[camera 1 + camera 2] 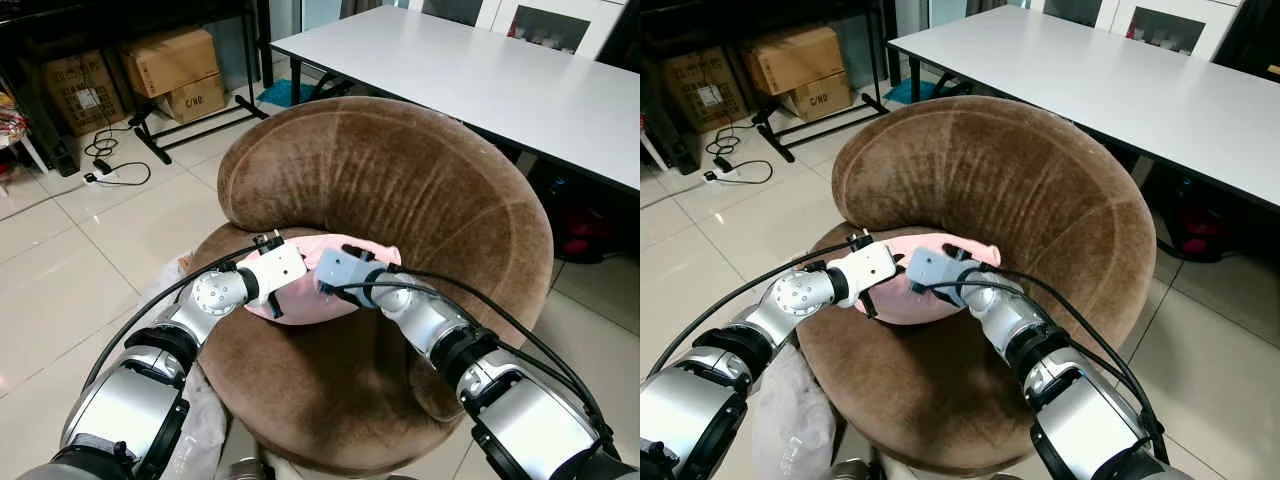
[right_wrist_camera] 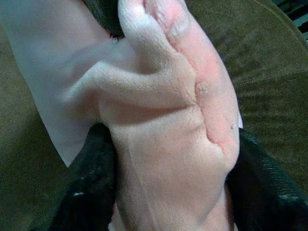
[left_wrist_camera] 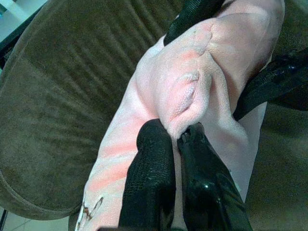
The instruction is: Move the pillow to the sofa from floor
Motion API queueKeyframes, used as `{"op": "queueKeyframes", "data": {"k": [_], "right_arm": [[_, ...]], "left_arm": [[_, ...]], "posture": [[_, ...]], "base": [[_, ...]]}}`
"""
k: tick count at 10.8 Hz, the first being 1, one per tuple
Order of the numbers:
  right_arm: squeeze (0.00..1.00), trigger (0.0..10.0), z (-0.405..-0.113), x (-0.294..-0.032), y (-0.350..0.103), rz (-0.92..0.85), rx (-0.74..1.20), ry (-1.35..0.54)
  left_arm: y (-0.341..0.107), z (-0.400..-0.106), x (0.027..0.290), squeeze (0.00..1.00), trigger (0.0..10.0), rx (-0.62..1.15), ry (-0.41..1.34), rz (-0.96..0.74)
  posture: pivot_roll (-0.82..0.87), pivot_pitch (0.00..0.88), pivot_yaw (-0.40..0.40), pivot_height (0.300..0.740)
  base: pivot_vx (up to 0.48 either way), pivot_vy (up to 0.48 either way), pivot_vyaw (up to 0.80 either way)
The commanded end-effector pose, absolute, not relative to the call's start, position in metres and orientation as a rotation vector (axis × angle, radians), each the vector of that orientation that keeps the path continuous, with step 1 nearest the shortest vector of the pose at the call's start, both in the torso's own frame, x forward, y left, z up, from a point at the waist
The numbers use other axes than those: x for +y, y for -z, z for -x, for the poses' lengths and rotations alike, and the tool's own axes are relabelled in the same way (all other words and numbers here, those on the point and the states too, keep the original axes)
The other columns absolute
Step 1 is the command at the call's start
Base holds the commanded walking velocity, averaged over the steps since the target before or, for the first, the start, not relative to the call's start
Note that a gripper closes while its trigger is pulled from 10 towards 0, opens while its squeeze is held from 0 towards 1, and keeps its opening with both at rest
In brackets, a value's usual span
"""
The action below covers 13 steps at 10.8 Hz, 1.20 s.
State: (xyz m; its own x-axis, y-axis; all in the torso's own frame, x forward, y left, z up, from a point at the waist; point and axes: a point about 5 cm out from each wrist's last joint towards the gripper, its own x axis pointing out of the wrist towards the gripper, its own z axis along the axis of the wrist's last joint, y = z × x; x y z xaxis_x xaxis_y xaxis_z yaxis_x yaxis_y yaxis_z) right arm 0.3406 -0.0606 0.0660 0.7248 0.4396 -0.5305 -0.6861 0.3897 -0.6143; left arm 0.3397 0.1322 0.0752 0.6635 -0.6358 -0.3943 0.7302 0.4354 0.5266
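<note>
Pink and soft, the pillow lies on the seat of the round brown sofa, close under its curved back, with both arms reaching in over it. The left gripper has its two black fingers pressed together on a raised fold near the pillow's middle, pinching the fabric between them. The right gripper takes a wider hold: its fingers stand spread on either side of a thick bunch of the pillow (the cloth bulges out between them), squeezing it from both flanks. Seen from the head, the two wrists meet almost nose to nose over the pillow's middle. Behind the sofa stands a white table; cardboard boxes sit on the tiled floor to the robot's left, near a power strip and its cable
</note>
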Motion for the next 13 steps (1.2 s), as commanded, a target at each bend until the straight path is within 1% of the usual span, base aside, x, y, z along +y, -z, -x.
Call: {"op": "queueKeyframes", "data": {"k": [1, 6, 7, 8, 9, 10, 13], "right_arm": [[0.00, 0.0, -0.3441, -0.0561, -0.0732, 0.919, 0.273, -0.737], [0.00, 0.0, -0.3442, -0.0564, -0.0725, 0.904, 0.275, -0.743], [0.00, 0.0, -0.3443, -0.0574, -0.0722, 0.905, 0.276, -0.742], [0.00, 0.0, -0.3447, -0.0583, -0.0725, 0.907, 0.275, -0.741], [0.00, 0.0, -0.3450, -0.0585, -0.0729, 0.908, 0.273, -0.740], [0.00, 0.0, -0.3451, -0.0589, -0.0727, 0.912, 0.272, -0.742], [0.00, 0.0, -0.3434, -0.0581, -0.0707, 0.903, 0.270, -0.746]], "left_arm": [[-0.0765, -0.3399, 0.1298, 0.00, 0.0, 0.137, 0.863, -0.723], [-0.0761, -0.3402, 0.1305, 0.00, 0.0, 0.147, 0.865, -0.731], [-0.0756, -0.3417, 0.1320, 0.00, 0.0, 0.160, 0.832, -0.728], [-0.0739, -0.3429, 0.1336, 0.00, 4.2, 0.191, 0.809, -0.709], [-0.0728, -0.3428, 0.1342, 0.00, 10.0, 0.208, 0.807, -0.694], [-0.0711, -0.3409, 0.1351, 1.00, 10.0, 0.216, 0.828, -0.689], [-0.0678, -0.3367, 0.1364, 1.00, 10.0, 0.228, 0.856, -0.645]], "posture": [[-0.06, 0.000, -0.018, 0.740], [-0.06, 0.000, -0.012, 0.740], [-0.06, 0.000, -0.017, 0.740], [-0.06, 0.000, -0.020, 0.740], [-0.06, 0.000, -0.020, 0.740], [-0.05, 0.000, -0.024, 0.740], [-0.04, 0.000, -0.025, 0.740]], "base": [[0.000, 0.000, 0.00], [0.000, 0.000, 0.00], [0.000, 0.000, 0.00], [0.000, 0.000, 0.00], [0.000, 0.000, 0.00], [0.000, 0.000, 0.00], [0.000, 0.000, 0.00]]}}
